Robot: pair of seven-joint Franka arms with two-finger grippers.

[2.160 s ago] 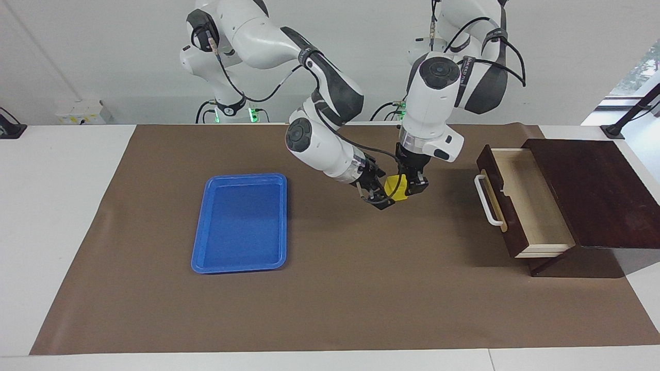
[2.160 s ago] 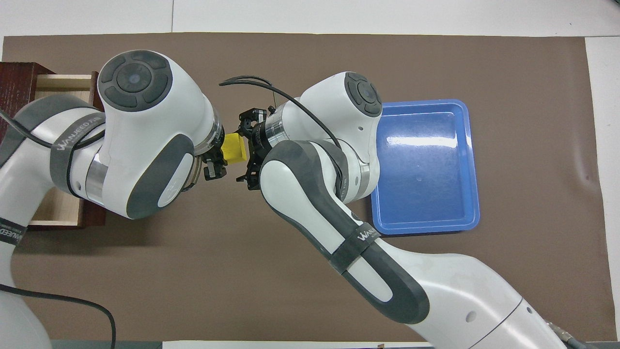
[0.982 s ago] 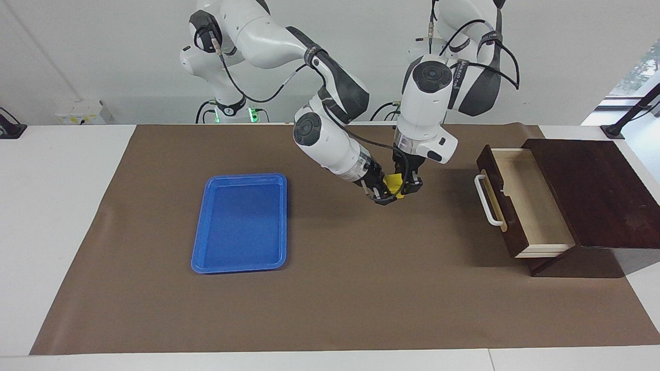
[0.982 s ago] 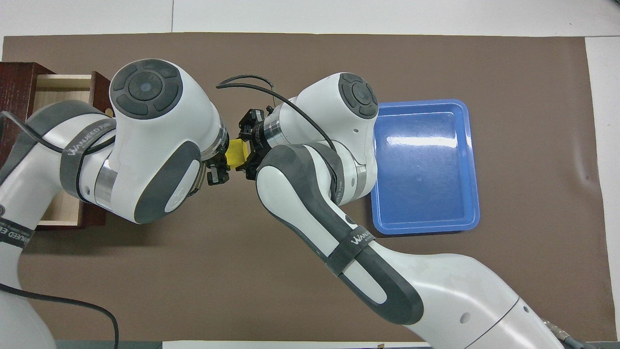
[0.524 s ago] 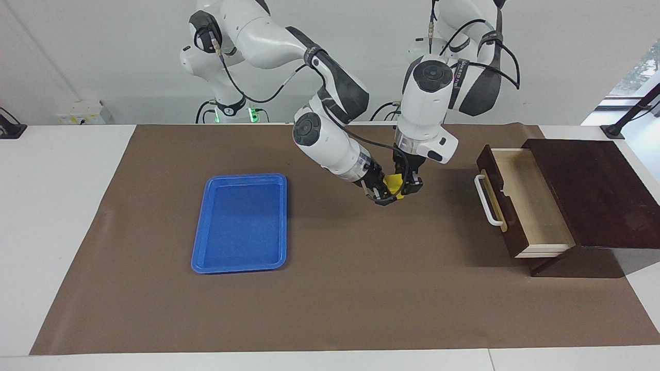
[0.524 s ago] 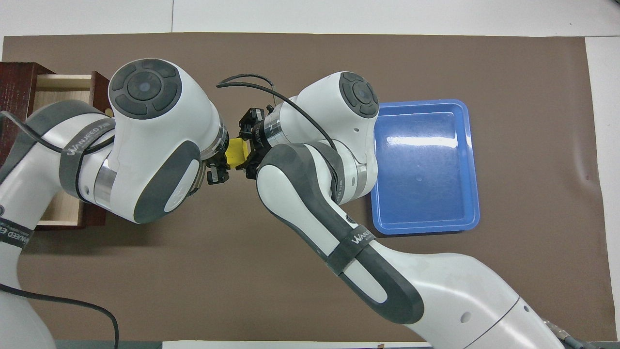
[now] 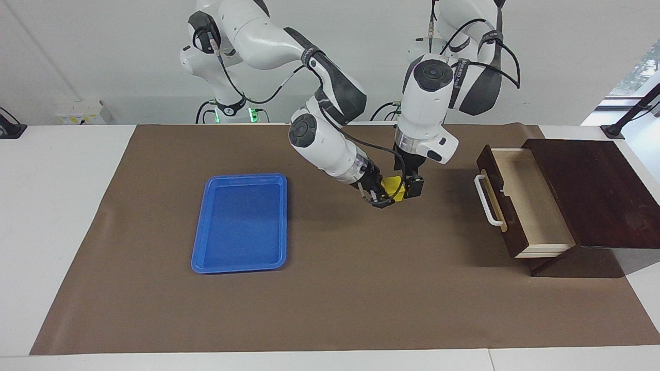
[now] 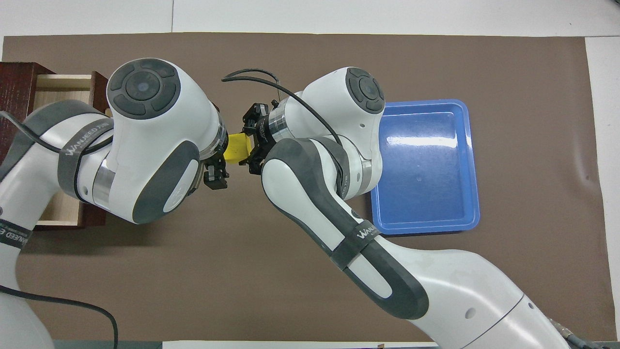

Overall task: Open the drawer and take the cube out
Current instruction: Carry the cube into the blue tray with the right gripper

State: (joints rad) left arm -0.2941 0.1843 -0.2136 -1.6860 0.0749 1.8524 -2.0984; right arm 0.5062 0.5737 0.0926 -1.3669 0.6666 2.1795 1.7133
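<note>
The counter (image 7: 67, 216) is white and carries a brown mat (image 7: 361, 288); a pale wall stands at the robots' end. A blue tray (image 7: 240, 222) lies toward the right arm's end. The dark wooden box (image 7: 593, 190) sits toward the left arm's end, its drawer (image 7: 521, 198) pulled out, pale interior exposed.

Compared with half a second ago, the left gripper (image 7: 411, 189) has released: its jaws now stand spread beside the cube (image 7: 394, 188), where they previously clamped it. The two grippers have barely moved.

The right gripper (image 7: 380, 196) has its jaws pinching the cube, which is held in the air over the mat between tray and drawer.
</note>
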